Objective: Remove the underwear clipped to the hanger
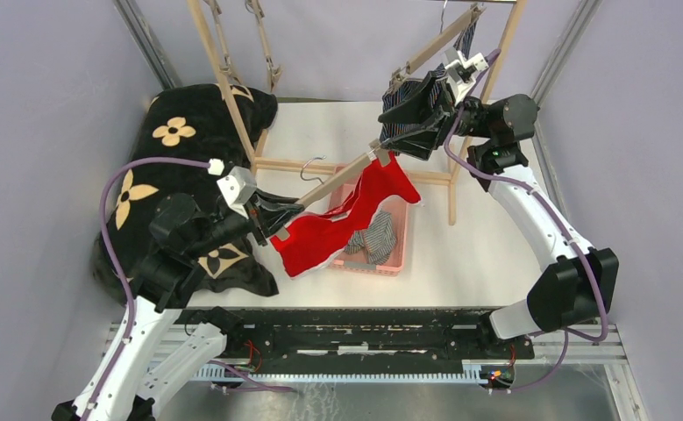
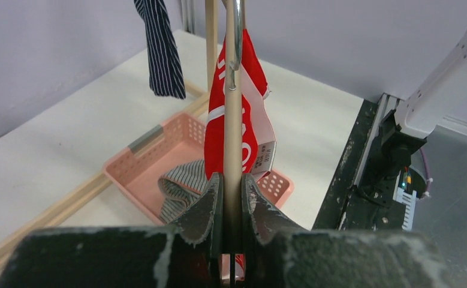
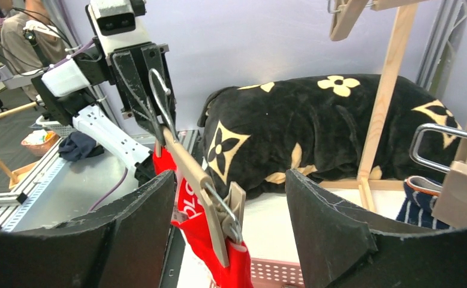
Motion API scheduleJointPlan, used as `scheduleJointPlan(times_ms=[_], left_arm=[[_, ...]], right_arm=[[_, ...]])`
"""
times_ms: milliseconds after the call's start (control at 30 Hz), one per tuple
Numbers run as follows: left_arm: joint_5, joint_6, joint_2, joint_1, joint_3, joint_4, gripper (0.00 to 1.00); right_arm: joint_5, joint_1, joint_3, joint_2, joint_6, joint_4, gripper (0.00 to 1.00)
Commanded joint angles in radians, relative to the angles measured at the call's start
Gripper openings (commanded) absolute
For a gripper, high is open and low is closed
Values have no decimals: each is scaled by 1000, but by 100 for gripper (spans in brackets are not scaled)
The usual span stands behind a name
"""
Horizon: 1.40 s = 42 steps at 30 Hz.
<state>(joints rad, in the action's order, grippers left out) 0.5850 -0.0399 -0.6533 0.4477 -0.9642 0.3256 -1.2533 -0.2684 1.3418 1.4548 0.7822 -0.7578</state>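
Left arm is bent low over the black flowered blanket [image 1: 188, 132], wrist pointing right. The left fingers [image 2: 204, 210] are clamped tight on the near end of a wooden hanger [image 1: 337, 180], and the bar runs straight up out of the pinch in the left wrist view.

Right arm reaches up and back from its base, forearm rising to a wrist that's turned left toward the far end of that hanger. The right fingers [image 3: 141, 216] are spread wide, gripping nothing. The hanger's metal clip [image 3: 235, 207] sits right in the gap between them, touching neither side as far as the view shows.

That clip bites the red briefs [image 1: 337, 228], which hang off the tilted hanger and sag down over a pink basket [image 1: 390, 266] on the counter [image 1: 495, 246]. The grey-and-white striped briefs [image 1: 373, 239] lie loose inside the basket.

The dark blue striped boxers [image 2: 159, 48] dangle from another clip up behind the right wrist, near the wooden rack [image 1: 224, 79], outside the open fingers.
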Motion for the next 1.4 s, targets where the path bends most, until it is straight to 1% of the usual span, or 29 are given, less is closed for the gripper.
scheduleJointPlan(times_ms=[0,167,300,367,400,467,533,567,667,733,767,800,833,867,900,967,1033,1067,1133,1200,1367], left_arm=[[49,-79,1,3,0,-212,3],[66,-89,-17,3,-8,-231,3],[60,-95,-23,3,-10,-245,3],[64,-100,-30,3,-13,-250,3],[64,-102,-32,3,-12,-251,3],[65,-107,-34,3,-7,-258,3],[65,-110,-36,2,0,-266,3],[67,-110,-37,3,1,-267,3],[65,-112,-43,2,5,-274,3],[67,-115,-50,2,8,-283,3],[69,-115,-53,2,10,-285,3],[72,-118,-56,3,11,-289,3],[74,-119,-59,3,13,-292,3],[75,-123,-62,3,15,-299,3],[75,-127,-63,2,19,-306,3],[73,-136,-63,3,27,-327,3],[71,-145,-65,3,30,-357,3],[69,-152,-68,3,29,-375,3],[69,-164,-74,3,21,-410,3],[64,-170,-76,3,14,-449,3],[65,-198,-93,2,13,-570,3]], right_arm=[[-49,-1,-17,-31,84,-154,76],[-35,-2,-39,-60,-1,-57,76],[-27,-11,-51,-67,-11,-51,76],[-23,-15,-55,-67,-17,-48,75],[-23,-16,-54,-67,-18,-46,72],[-25,-20,-52,-66,-21,-43,61],[-30,-25,-48,-64,-26,-38,45],[-31,-26,-46,-64,-30,-34,34],[-30,-32,-38,-61,-39,-25,3],[-27,-34,-36,-63,-44,-25,1],[-23,-34,-35,-63,-48,-22,1],[-17,-34,-32,-65,-50,-13,12],[-10,-35,-27,-66,-49,-2,32],[-5,-36,-25,-67,-51,2,42],[-4,-38,-23,-70,-51,3,48],[5,-39,-27,-77,-55,7,71],[16,-40,-35,-92,-93,45,77],[28,-40,-40,-101,-126,88,78],[60,-40,-51,-126,-216,194,79],[101,-40,-66,-151,-283,263,79],[201,-41,-114,-212,-319,275,79]])
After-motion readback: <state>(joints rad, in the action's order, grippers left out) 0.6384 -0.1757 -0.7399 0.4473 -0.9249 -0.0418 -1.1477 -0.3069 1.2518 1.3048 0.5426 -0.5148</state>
